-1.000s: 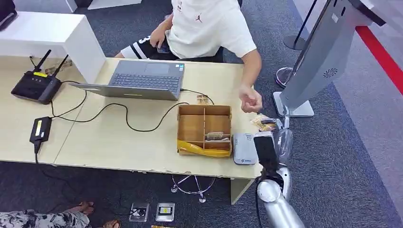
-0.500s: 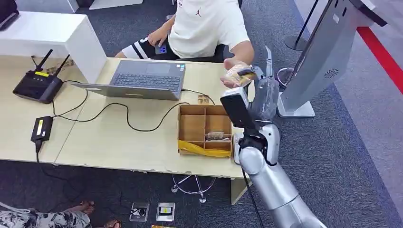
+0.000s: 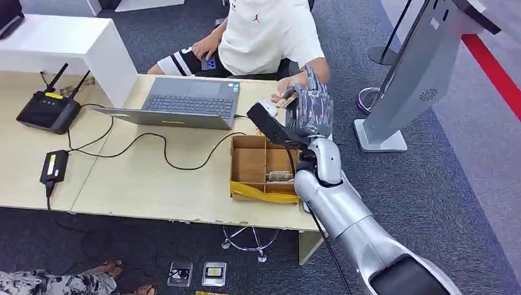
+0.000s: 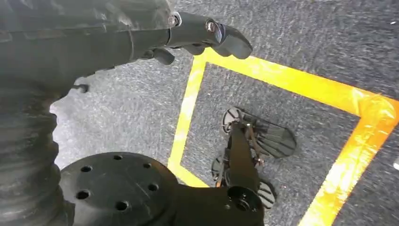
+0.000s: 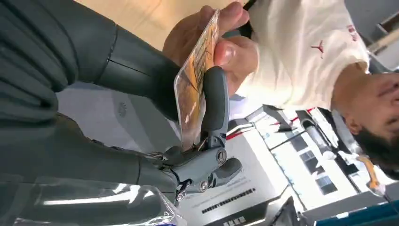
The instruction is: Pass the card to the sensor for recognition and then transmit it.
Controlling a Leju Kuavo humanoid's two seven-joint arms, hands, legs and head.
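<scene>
My right hand (image 3: 311,109) is raised over the far side of the table, in front of the seated person. It pinches an orange card (image 5: 192,92) between its thumb and a finger (image 5: 214,101). The person's hand (image 5: 214,37) grips the card's other end, so both hold it. In the head view the card (image 3: 287,98) peeks out between the person's hand (image 3: 284,93) and mine. My left hand (image 4: 202,33) hangs over grey carpet with nothing in it.
A cardboard compartment box (image 3: 249,165) sits under my right forearm. A laptop (image 3: 184,101), a router (image 3: 48,112) and a power adapter (image 3: 52,167) with cables lie to the left. A grey kiosk (image 3: 421,74) stands right of the table.
My right arm swung up from the table's right edge and leftward toward the person with the card. The person's hand rose to meet it and took hold of the card.
</scene>
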